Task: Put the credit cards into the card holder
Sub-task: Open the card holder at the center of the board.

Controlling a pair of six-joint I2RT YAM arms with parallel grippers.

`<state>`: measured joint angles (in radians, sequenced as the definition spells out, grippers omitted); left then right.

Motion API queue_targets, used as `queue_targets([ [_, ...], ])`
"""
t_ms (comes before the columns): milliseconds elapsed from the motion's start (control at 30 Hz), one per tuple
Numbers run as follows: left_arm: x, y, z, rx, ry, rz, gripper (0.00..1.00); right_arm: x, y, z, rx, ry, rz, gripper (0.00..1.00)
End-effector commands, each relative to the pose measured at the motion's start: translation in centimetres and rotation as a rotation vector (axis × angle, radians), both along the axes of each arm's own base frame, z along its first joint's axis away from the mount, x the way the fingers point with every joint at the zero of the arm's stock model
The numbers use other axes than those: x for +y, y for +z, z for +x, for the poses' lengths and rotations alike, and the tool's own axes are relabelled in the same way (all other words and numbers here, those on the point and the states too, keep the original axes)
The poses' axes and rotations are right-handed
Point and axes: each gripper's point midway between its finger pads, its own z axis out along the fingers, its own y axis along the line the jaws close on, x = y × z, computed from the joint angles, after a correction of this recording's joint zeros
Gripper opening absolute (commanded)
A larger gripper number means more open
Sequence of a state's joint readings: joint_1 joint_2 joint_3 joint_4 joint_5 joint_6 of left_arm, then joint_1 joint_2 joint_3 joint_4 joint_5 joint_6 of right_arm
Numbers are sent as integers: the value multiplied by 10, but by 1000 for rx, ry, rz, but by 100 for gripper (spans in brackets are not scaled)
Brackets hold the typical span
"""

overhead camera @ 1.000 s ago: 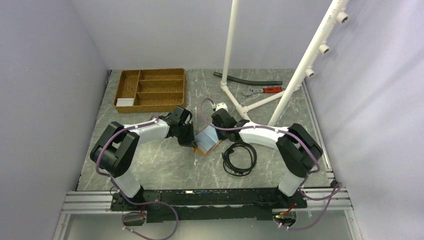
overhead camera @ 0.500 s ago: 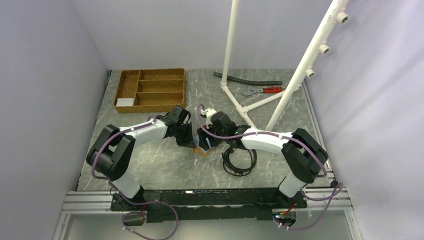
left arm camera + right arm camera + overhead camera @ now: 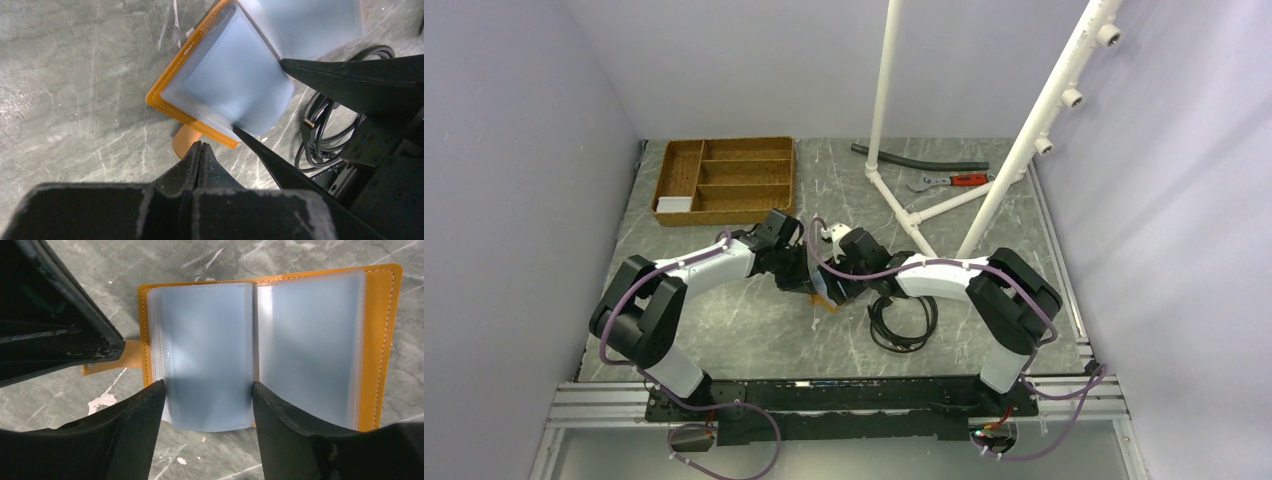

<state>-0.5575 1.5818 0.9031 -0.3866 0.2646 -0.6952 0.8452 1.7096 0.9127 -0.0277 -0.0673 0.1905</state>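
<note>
Orange leather-like folding wallet [image 3: 225, 75] lying open, upper centre, on grey marbled table [image 3: 75, 75]. Left gripper [image 3: 200, 146] pressing its tips together by the tan snap tab [image 3: 184, 142]. Right gripper [image 3: 257, 95] fingers flanking a pale blue sleeve. Black coiled cable [image 3: 320, 145] lying right.

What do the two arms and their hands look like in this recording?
Left arm and right arm: white links, black joints, purple cables looping alongside. Left hand and right hand: matte black, tapering fingers with scuffed pale edges.
</note>
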Motion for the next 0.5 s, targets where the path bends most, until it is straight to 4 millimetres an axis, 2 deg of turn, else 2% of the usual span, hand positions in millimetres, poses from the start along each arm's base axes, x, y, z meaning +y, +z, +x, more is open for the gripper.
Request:
queue_targets([
  [0,-2,8,-1,-15,-9,-25,0,6,3,14,-30,-33,7,63],
  [133,-2,11,0,-25,-12,-26,0,2,-1,17,-17,-65,5,52],
  [333,-12,20,5,-37,-31,-69,0,2,6,13,39,-75,95,24],
  [400,-16,23,8,-42,-36,-81,0,1,7,10,81,-73,145,20],
  [467,-19,25,12,-44,-40,-90,0,-1,6,10,118,-76,184,22],
])
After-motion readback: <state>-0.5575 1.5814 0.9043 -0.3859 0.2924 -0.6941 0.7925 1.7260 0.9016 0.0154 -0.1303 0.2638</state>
